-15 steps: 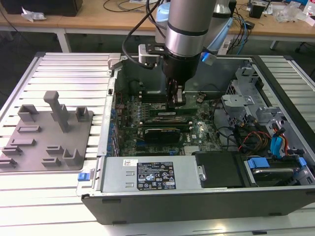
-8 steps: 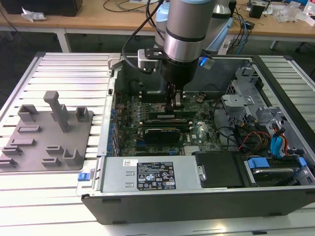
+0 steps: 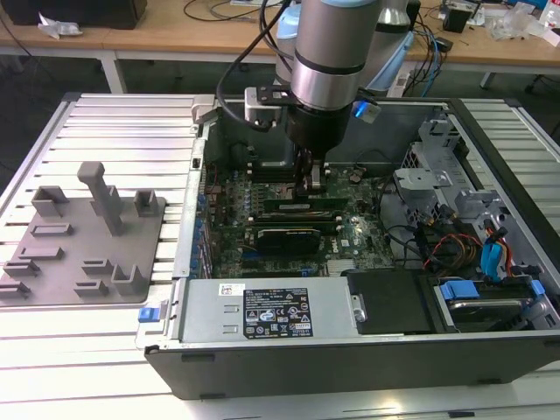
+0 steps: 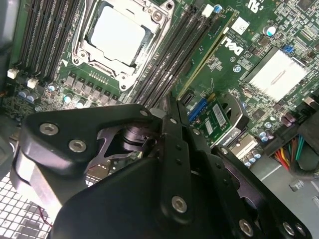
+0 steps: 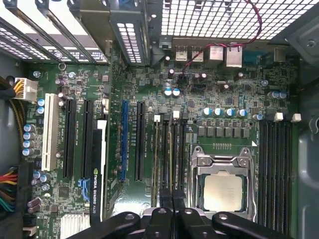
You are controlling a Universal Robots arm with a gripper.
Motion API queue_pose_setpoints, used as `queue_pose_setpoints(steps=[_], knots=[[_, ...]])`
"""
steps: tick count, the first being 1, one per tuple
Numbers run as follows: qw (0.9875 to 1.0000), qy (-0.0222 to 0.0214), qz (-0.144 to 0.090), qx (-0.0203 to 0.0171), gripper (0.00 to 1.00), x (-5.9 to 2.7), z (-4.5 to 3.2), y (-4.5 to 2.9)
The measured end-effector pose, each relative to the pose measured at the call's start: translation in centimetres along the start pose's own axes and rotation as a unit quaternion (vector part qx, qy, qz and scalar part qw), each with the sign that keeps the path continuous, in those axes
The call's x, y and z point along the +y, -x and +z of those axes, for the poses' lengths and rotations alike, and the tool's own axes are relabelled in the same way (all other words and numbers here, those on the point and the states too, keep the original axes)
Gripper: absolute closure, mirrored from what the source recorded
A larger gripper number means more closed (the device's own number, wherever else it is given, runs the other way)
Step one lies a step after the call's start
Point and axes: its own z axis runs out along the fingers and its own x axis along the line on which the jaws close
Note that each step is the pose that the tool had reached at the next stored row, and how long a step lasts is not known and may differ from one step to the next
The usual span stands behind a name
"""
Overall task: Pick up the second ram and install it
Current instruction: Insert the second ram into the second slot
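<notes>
Pincer (image 3: 313, 187): my fingers closed at top edge of ram (image 3: 297, 208), grasp uncertain | ram: standing upright, 12 o'clock of card (image 3: 284, 238), exterior view | technique: I judge a straight, even downward press best.

bright overhead light; table (image 3: 79, 350) glares white, inside the case (image 3: 367, 363) seems dimmer.
</notes>
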Motion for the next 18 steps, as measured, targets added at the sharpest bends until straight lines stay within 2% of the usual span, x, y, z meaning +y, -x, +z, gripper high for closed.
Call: queue_pose_setpoints(steps=[5, 18], knots=[[1.0000, 0.0000, 0.006, -0.0003, 0.91, 0.21, 0.28, 0.03], [0.9994, 0.0000, 0.033, -0.0018, 0.91, 0.83, 1.75, 0.19]])
